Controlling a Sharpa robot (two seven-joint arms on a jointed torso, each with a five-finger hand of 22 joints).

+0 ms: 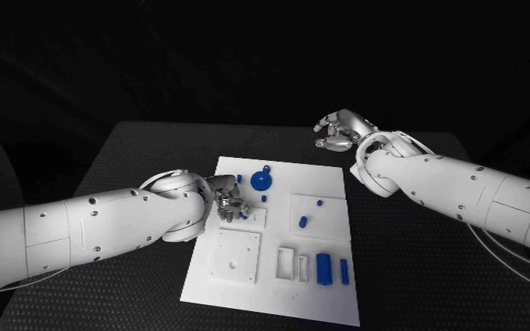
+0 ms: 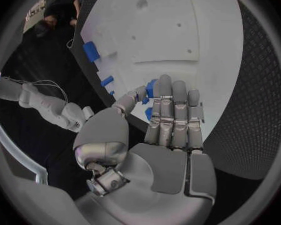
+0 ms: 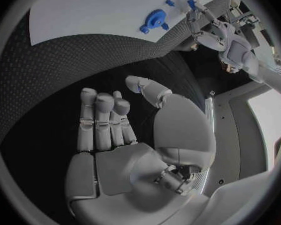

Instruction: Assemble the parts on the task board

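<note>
The white task board (image 1: 332, 178) lies in the middle of the black table. My left hand (image 1: 229, 201) hovers at the board's left edge and pinches a small blue part (image 2: 150, 88) between thumb and fingers (image 2: 173, 110); the same part (image 3: 190, 4) shows at its fingertips in the right wrist view. A blue gear (image 1: 262, 180) lies just beyond that hand, also seen as the gear (image 3: 155, 20). My right hand (image 1: 342, 132) hangs over the table past the board's far right corner, its fingers (image 3: 103, 120) apart with nothing in them.
Two small blue pegs (image 1: 319, 203) (image 1: 304, 221) stand on a white plate at the board's right. A blue cylinder (image 1: 324, 268) and a thin blue bar (image 1: 345, 271) lie near its front right. A white raised plate (image 1: 235, 256) and white frames (image 1: 285, 262) sit at the front.
</note>
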